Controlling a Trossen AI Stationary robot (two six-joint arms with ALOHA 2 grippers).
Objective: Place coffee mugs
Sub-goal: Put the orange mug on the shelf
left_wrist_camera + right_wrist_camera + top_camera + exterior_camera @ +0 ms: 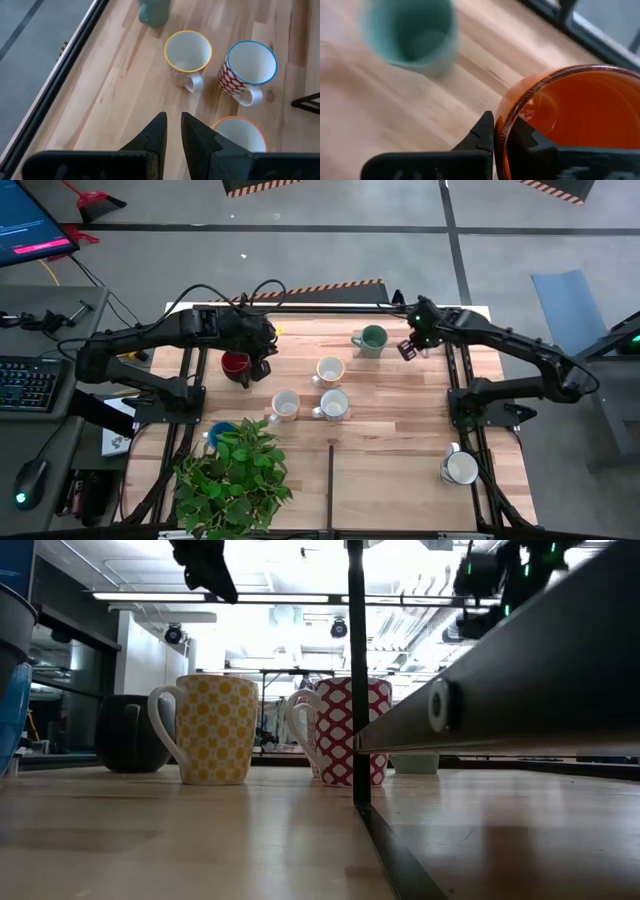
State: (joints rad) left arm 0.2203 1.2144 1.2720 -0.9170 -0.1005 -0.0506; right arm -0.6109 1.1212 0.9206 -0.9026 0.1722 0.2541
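My right gripper [408, 347] hangs near the table's far edge, just right of the green mug [373, 338], and is shut on an orange mug [570, 120]. My left gripper [262, 360] hovers beside the dark red mug [235, 365]; its fingers [160, 132] are shut to a slim slit and hold nothing. Standing on their bases mid-table are a yellow-patterned mug [330, 370], a red-patterned mug with a blue rim [334, 404] and an orange-rimmed mug [285, 405]. A blue mug [220, 433] sits half under the plant. A white mug [460, 468] stands near the right edge. My right gripper pinches the orange mug's wall at the rim [501, 125], one finger [482, 132] outside and one [527, 140] inside the cup. The mug's open mouth faces the wrist camera. Its base is out of sight, so whether it rests on the table cannot be told.
A leafy potted plant [235, 475] fills the near left corner. A dark rail [330, 480] runs from mid-table to the near edge and stands as a post [355, 670] in the low view. Bare wood [400, 470] lies between the rail and the white mug.
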